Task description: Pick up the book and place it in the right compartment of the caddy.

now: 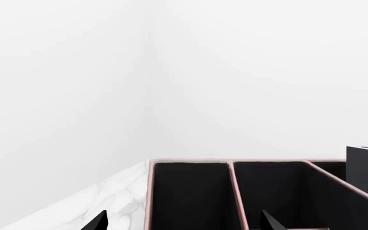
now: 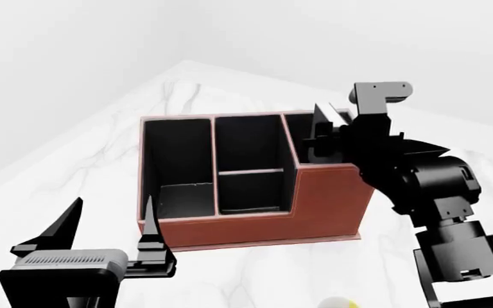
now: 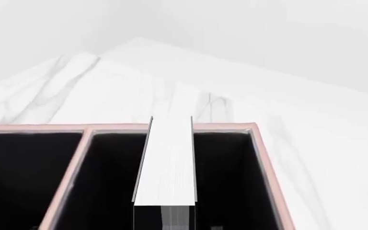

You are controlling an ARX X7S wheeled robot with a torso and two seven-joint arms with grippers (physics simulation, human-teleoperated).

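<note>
Caddy (image 2: pixel 315 205): red-brown outer walls, paler pinkish rims, black lining in all three sections, including the right compartment (image 3: pixel 229 172).
Book (image 3: pixel 166 163): black covers, white page edges with fine grey lines.
Surface (image 2: pixel 101 154): white marble with faint grey veining.
Left tool (image 2: pixel 113 224): black fingers, with a light grey ribbed block on the body behind them.
Right tool (image 2: pixel 328 125): black; arm black with grey highlights.
Small yellow and white object (image 2: pixel 336 302) at lower edge of head view.
Background: plain white.
</note>
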